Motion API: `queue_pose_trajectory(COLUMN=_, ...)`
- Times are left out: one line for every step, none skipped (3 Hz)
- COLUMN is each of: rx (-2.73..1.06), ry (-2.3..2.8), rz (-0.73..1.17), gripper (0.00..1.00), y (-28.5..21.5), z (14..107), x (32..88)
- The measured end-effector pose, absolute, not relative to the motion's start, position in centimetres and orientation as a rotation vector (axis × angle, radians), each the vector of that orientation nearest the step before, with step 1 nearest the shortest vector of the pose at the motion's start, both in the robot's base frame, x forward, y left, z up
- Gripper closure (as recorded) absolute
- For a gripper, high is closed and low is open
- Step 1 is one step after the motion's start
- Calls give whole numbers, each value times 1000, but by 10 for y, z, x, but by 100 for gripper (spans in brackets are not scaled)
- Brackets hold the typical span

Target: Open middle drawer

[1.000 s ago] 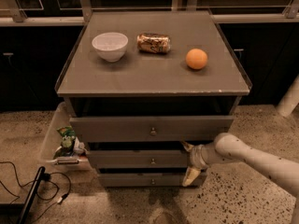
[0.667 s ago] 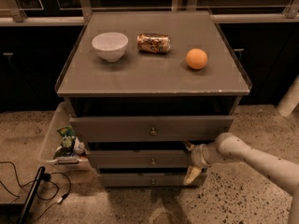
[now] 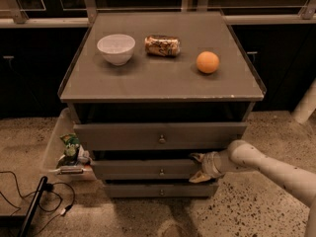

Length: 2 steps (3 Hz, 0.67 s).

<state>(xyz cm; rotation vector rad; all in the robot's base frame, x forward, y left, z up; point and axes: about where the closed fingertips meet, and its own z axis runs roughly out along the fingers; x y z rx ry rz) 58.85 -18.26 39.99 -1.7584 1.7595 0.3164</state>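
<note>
We see the gripper (image 3: 197, 168) at the right end of the middle drawer (image 3: 143, 170), its fingers (image 3: 195, 157) apart, one above and one below that front.

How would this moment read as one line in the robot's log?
task: open middle drawer | gripper: at drawer front's right end | cabinet top: bowl, can, orange
</note>
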Motion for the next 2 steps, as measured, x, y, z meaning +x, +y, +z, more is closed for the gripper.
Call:
queue_pose_trajectory(rx=-1766, ry=1735, rz=345, gripper=65, y=-176, z=403, x=586)
queue_pose_trajectory(rx=-1766, ry=1735, rz=345, gripper=88, y=-177, z=405, x=587)
